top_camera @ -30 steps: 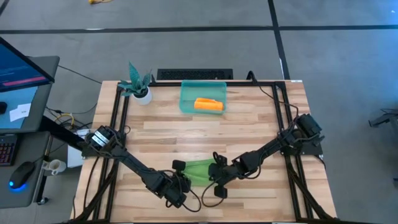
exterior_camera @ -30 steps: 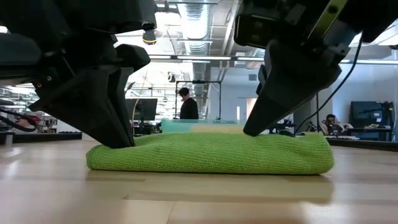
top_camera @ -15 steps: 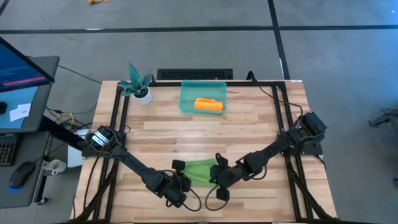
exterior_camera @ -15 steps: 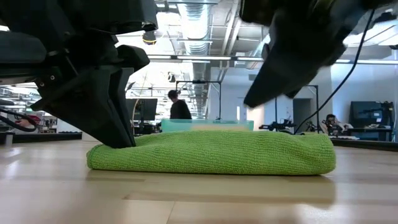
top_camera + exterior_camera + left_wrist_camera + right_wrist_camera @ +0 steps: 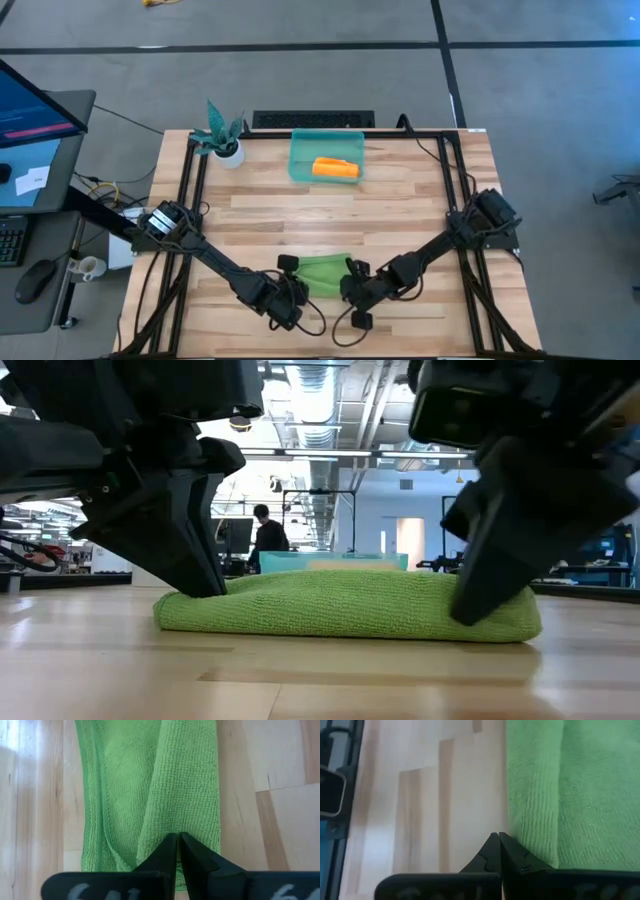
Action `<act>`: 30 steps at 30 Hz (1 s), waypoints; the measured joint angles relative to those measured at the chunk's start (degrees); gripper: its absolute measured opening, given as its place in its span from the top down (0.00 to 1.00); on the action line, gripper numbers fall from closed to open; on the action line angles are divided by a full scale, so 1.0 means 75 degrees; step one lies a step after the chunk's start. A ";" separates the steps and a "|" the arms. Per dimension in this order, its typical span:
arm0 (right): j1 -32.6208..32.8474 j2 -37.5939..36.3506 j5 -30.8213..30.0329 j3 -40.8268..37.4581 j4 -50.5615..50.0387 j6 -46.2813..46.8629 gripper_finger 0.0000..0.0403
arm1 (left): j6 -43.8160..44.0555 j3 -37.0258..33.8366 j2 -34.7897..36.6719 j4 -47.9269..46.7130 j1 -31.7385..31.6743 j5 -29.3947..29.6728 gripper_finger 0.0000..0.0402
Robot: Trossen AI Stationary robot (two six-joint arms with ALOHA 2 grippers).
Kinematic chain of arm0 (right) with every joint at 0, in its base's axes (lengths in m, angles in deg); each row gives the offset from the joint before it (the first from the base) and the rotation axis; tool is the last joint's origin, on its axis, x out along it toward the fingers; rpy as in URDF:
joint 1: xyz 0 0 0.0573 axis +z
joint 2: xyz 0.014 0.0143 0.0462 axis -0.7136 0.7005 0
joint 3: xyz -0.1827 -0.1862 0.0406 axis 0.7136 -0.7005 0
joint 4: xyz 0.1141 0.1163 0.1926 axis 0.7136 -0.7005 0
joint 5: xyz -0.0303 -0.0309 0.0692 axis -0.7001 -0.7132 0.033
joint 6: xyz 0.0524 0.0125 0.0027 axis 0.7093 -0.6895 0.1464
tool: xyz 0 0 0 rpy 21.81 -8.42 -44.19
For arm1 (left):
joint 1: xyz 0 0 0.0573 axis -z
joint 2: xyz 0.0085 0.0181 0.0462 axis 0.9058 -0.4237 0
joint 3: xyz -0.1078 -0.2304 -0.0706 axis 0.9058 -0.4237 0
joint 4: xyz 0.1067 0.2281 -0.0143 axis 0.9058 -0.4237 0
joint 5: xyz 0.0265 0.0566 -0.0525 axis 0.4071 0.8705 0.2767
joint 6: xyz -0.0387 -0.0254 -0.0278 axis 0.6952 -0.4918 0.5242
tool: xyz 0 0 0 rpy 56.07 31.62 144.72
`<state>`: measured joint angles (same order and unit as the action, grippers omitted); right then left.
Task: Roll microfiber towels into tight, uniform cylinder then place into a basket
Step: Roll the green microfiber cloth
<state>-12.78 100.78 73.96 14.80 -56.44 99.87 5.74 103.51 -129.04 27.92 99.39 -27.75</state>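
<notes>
Green towel (image 5: 345, 605) unmoved; right tool (image 5: 470, 610) has dropped onto its end.

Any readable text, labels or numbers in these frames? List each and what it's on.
No text reads in full.
Left gripper body: pale marks at the picture's edge, cut off, perhaps digits; unreadable.
Right gripper body: the same kind of cut-off marks; unreadable.
Monitor left of the table: lines on screen, too small to read.
Green towel, basket, orange towel: no lettering visible.
</notes>
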 joint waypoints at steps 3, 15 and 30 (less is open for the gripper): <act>-0.0144 -0.0073 -0.0002 0.0001 -0.0006 0.0063 0.97 | 0.0000 0.0000 0.0000 0.0000 0.0000 -0.0030 0.96; -0.0504 -0.0090 -0.0537 0.0009 -0.0168 0.0471 0.97 | -0.0003 0.0000 0.0000 -0.0003 0.0000 -0.0040 0.96; -0.0624 -0.0090 -0.0660 0.0279 -0.0203 0.0308 0.97 | -0.0006 0.0000 0.0000 -0.0003 0.0000 -0.0043 0.96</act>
<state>-17.46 100.10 69.00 16.90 -57.97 102.18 5.70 103.51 -129.04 27.90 99.39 -28.08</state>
